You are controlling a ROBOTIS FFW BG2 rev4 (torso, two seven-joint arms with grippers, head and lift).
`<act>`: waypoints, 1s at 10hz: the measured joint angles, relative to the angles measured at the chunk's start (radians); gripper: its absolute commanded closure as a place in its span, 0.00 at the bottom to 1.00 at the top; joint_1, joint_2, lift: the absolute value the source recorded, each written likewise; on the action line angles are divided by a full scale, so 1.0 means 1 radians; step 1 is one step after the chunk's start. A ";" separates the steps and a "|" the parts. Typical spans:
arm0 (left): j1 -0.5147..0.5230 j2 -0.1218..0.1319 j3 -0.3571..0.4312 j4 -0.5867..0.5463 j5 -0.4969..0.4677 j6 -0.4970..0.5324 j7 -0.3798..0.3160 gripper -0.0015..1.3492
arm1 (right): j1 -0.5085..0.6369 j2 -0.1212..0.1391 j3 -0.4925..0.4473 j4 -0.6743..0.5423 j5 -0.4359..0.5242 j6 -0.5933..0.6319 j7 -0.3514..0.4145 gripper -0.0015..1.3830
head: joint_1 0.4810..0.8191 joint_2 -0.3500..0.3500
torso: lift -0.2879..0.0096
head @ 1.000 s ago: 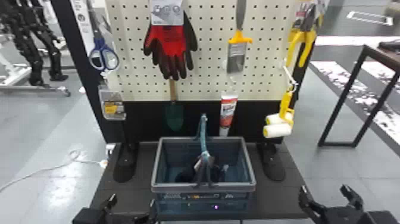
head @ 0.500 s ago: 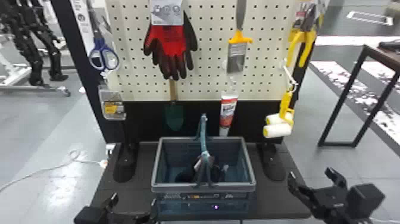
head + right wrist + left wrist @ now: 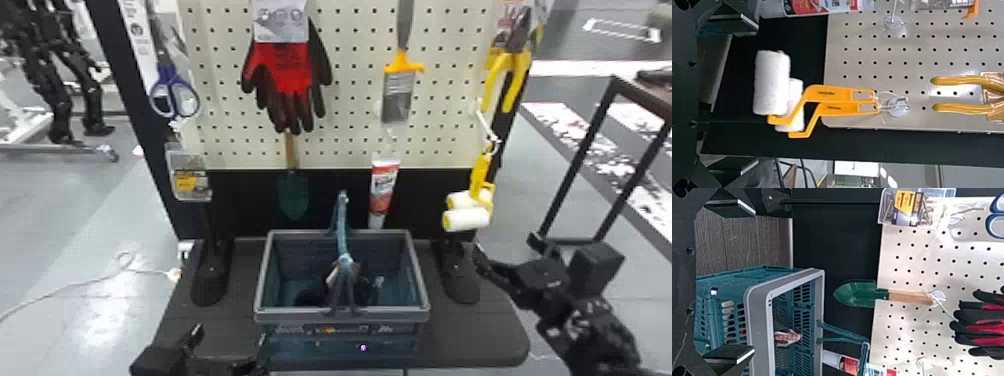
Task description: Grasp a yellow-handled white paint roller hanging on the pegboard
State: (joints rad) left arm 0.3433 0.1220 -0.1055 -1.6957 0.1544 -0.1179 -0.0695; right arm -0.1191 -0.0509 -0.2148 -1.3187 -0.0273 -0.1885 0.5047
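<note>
Pegboard (image 3: 350, 125) display standing behind a black tabletop (image 3: 475, 335). Two paint rollers (image 3: 465, 212) hang together from one hook at the board's lower right edge, just beneath one pair of yellow-handled pliers (image 3: 507, 75). Each roller has a flat, bright yellow handle with a bend near the head and a short, fluffy white sleeve. The two sleeves lie one against the other below the white board, in front of the black panel.

Also on the board are one red and black glove (image 3: 285, 75), one pair of blue scissors (image 3: 172, 95), one paintbrush (image 3: 399, 85), one green trowel (image 3: 292, 187), one tube (image 3: 382, 190) and one small packet (image 3: 187, 177). One teal basket (image 3: 340, 314) with a grey rim sits on the tabletop.

The right gripper (image 3: 505, 257) hangs near the rollers, lower and to their right, fingers spread wide, not touching them. The left gripper (image 3: 227, 345) is low at the tabletop's front left, fingers also spread, holding nothing.
</note>
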 measured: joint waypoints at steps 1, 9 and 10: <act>-0.006 0.001 -0.003 0.004 0.000 0.000 -0.002 0.07 | -0.053 -0.012 0.000 0.038 -0.001 0.014 0.035 0.08 | 0.20 0.50 | 0.63; -0.064 0.002 -0.049 0.053 0.013 0.001 -0.015 0.07 | -0.471 -0.202 0.230 0.456 -0.180 0.117 0.285 0.01 | 0.20 0.50 | 0.63; -0.074 0.000 -0.056 0.062 0.013 0.001 -0.018 0.07 | -0.499 -0.225 0.277 0.495 -0.224 0.120 0.291 0.05 | 0.20 0.50 | 0.63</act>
State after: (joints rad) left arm 0.2697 0.1224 -0.1616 -1.6342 0.1672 -0.1165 -0.0872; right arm -0.6180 -0.2756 0.0618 -0.8238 -0.2511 -0.0687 0.7961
